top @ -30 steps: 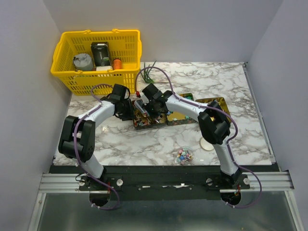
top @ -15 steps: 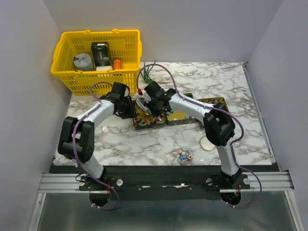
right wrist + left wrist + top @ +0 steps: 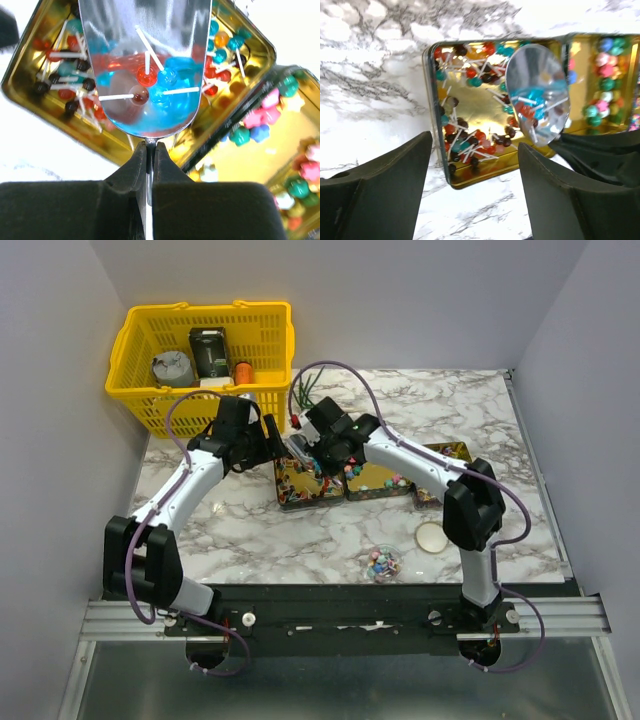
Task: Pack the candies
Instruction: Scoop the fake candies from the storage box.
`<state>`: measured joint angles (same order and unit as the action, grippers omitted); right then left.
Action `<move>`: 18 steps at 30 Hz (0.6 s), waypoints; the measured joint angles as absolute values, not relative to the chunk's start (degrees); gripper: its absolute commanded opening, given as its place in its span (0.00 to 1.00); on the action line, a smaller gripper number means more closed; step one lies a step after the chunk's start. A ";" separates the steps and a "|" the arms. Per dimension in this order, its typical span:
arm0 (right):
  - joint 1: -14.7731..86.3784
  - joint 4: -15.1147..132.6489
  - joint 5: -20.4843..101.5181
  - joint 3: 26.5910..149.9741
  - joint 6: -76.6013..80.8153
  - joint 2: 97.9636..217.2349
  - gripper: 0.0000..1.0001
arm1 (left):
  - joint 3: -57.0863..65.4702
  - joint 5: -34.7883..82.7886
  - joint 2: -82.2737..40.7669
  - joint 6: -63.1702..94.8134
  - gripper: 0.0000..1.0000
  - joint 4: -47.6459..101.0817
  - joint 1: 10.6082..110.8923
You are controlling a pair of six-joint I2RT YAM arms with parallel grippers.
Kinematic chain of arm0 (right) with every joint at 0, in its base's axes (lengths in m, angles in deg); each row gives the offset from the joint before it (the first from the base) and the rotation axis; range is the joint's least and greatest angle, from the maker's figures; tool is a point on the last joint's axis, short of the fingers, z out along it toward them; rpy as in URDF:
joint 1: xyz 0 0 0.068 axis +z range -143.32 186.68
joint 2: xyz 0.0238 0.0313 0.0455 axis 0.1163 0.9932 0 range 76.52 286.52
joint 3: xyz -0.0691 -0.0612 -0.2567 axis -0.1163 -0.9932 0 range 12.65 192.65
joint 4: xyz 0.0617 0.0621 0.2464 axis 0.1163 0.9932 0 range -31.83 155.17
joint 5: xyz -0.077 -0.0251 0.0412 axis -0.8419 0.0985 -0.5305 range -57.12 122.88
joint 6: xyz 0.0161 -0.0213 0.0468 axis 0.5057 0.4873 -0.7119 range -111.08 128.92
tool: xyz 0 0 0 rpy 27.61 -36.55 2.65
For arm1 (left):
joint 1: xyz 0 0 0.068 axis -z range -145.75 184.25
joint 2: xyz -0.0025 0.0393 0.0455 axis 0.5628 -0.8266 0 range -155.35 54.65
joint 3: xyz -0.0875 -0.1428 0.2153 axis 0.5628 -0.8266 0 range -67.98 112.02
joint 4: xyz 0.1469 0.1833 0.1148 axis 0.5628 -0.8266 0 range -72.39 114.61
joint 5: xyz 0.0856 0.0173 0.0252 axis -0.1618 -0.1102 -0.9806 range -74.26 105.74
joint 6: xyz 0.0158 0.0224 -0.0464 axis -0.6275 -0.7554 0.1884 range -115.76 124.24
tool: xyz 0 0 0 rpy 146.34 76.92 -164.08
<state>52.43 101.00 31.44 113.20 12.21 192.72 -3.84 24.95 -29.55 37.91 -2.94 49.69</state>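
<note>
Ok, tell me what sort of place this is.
Probably a robot test cell: a marble-patterned table boxed in by plain grey walls, two arms bolted to a metal rail at its near edge, and a yellow basket of odd items at the back.

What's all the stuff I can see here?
table: one, white marble.
basket: one, yellow, far left.
basket things: at least three, grey, black, orange, inside basket.
gold tins: three, mid-table row.
lollipops: many, mixed colours, left tin and scoop.
star sweets: many, pastel, middle tin.
loose sweets: small bunch, mixed, front edge.
round lid: one, cream, front right.
green thing: one, behind tins.
scoop: one, silver, over left tin.
left claw: one, black, open above left tin.
right claw: one, black, shut on scoop.
</note>
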 measured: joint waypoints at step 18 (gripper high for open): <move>53.09 108.93 40.32 103.50 15.14 172.94 0.01 | -4.06 29.63 -26.84 38.24 0.84 2.29 49.58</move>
<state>53.09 108.93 40.32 103.50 15.14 172.94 -4.06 29.63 -26.84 38.24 2.29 49.58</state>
